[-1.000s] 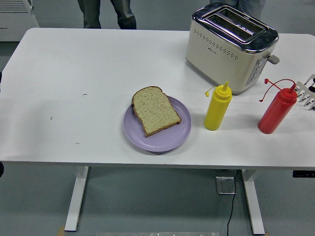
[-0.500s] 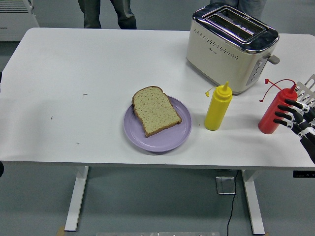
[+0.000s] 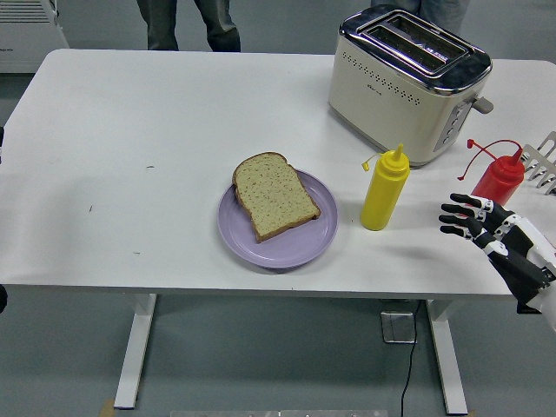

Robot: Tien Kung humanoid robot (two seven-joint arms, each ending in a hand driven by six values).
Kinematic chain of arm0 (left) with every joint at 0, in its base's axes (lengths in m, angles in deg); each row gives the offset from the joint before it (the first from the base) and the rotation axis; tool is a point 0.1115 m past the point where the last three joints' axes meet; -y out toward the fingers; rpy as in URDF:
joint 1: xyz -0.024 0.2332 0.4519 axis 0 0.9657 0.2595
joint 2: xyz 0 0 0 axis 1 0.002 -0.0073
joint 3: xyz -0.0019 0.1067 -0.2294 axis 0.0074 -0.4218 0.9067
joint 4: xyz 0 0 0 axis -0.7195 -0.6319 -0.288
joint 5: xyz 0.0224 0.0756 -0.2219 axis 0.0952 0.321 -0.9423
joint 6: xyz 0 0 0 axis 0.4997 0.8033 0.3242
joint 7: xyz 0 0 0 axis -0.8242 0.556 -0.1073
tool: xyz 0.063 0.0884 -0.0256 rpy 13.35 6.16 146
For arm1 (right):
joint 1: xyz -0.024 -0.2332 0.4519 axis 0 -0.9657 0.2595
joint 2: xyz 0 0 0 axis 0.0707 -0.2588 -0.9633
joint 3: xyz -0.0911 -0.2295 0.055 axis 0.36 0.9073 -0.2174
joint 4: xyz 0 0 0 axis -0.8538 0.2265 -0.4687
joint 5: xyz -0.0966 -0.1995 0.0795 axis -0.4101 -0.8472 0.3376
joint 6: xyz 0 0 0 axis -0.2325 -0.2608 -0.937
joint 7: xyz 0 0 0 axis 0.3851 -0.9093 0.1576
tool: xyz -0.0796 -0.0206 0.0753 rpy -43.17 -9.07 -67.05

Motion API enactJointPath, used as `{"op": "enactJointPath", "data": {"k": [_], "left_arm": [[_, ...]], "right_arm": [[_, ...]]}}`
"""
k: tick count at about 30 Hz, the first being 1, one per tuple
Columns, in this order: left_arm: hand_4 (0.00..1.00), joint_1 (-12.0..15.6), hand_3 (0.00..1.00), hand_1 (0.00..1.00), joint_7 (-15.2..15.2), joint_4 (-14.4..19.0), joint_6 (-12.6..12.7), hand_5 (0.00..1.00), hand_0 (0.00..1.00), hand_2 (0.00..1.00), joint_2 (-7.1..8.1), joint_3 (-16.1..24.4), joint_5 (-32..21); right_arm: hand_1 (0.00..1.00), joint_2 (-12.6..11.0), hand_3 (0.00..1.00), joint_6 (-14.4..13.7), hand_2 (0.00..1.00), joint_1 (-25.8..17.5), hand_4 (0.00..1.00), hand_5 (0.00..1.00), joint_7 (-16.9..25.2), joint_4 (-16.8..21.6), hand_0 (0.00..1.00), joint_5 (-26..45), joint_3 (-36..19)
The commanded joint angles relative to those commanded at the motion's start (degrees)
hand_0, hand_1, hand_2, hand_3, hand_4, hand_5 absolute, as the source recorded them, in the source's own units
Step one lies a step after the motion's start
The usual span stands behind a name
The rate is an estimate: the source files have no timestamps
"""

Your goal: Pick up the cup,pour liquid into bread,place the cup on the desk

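Head view, left to right: slice of brown bread flat on round lilac plate at table centre, ready as pouring target. At 3 o'clock of plate, yellow plastic squeeze bottle upright, untouched. At 12 o'clock of bottle, cream and chrome toaster. Further toward 3 o'clock, right hand with fingers spread, holding nothing, covering lower body of red squeeze bottle. No cup anywhere; left hand out of frame.

My right hand is hovering over the white table, fingers spread and holding nothing, in front of the red squeeze bottle. The yellow squeeze bottle is standing between it and the bread lying on the purple plate, near the toaster.
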Motion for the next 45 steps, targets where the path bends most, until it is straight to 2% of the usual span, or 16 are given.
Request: {"op": "enactJointPath", "data": {"k": [3,4,9,16,37,45], "left_arm": [[0.655,0.07,0.819,0.818,-0.01,0.03,-0.01,0.998,0.827,0.86,0.06,0.0,-0.03],[0.654,0.08,0.819,0.818,-0.02,0.02,-0.01,0.998,0.827,0.859,0.07,-0.01,-0.04],[0.654,0.17,0.819,0.818,-0.03,0.01,-0.02,0.998,0.827,0.859,0.07,-0.15,-0.07],[0.654,0.3,0.819,0.818,-0.05,0.03,-0.02,0.998,0.827,0.86,0.11,-0.29,-0.08],[0.654,0.31,0.819,0.818,-0.08,0.08,0.0,0.998,0.828,0.859,-0.08,-0.04,-0.12],[0.654,0.32,0.819,0.818,-0.09,0.09,0.01,0.998,0.828,0.859,-0.1,0.01,-0.12]], "right_arm": [[0.797,-0.1,0.82,-1.67,0.815,0.75,0.59,0.415,0.32,0.0,0.82,-3.29,1.95],[0.819,-0.11,0.858,-2.14,0.859,0.97,0.604,0.41,0.39,0.0,0.853,-4.33,2.47],[0.819,0.27,0.858,-4.83,0.859,2.3,0.604,0.41,1.03,0.0,0.853,-8.7,5.1],[0.839,0.67,0.89,-7.86,0.898,3.58,0.628,0.403,2.29,0.0,0.876,-9.41,6.07],[0.855,2.58,0.913,-11.15,0.921,9.54,0.639,0.397,3.77,0.0,0.898,-8.72,9.07],[0.854,2.96,0.911,-11.43,0.922,10.52,0.649,0.383,4.19,-2.14,0.899,-8.17,9.56]]}}
